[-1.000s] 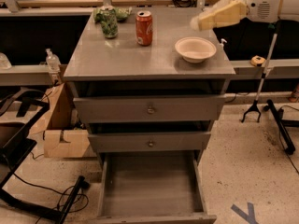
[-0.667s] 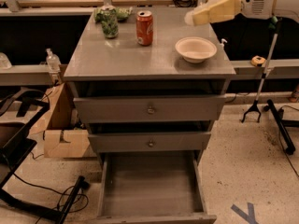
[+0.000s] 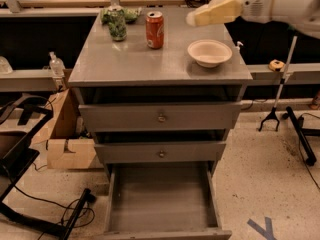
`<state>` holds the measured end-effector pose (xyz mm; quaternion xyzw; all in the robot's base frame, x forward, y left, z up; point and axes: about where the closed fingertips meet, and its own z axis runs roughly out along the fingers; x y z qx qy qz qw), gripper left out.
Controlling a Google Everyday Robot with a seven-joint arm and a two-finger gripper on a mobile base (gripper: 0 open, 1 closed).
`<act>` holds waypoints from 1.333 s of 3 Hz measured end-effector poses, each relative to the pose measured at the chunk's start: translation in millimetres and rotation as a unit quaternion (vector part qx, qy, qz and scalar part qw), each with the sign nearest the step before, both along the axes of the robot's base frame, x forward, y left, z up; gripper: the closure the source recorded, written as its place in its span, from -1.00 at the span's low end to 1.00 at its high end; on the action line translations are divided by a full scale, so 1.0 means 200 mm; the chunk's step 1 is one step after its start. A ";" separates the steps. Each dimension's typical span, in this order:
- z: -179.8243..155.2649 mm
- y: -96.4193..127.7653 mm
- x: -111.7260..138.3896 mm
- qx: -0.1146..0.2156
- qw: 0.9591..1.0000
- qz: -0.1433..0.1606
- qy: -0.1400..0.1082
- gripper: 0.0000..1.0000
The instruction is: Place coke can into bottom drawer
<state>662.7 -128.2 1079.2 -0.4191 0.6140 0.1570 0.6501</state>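
The coke can (image 3: 154, 29), red-orange with a silver top, stands upright on the grey cabinet top (image 3: 130, 64), toward the back. The bottom drawer (image 3: 161, 199) is pulled open below two closed drawers with round knobs, and its grey floor is bare. My gripper (image 3: 210, 14), cream-coloured at the end of a white arm, hovers above the back right of the cabinet top. It is to the right of the can and apart from it, over the far side of the bowl.
A cream bowl (image 3: 209, 52) sits right of the can. A green-patterned jar (image 3: 117, 25) and a green bag (image 3: 129, 14) stand at the back left. A cardboard box (image 3: 70, 144) and cables lie left of the cabinet. A black grabber tool (image 3: 278, 101) leans at right.
My gripper and arm have moved left across the back of the cabinet top, closer to the coke can. The can, bowl and drawers have not moved.
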 end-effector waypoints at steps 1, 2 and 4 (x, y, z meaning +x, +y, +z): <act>-0.11 0.11 0.33 0.053 0.998 -0.012 0.012 -1.00; -0.22 0.19 0.62 0.087 0.996 -0.023 0.028 -1.00; -0.47 0.35 0.98 0.078 0.993 -0.035 0.085 -1.00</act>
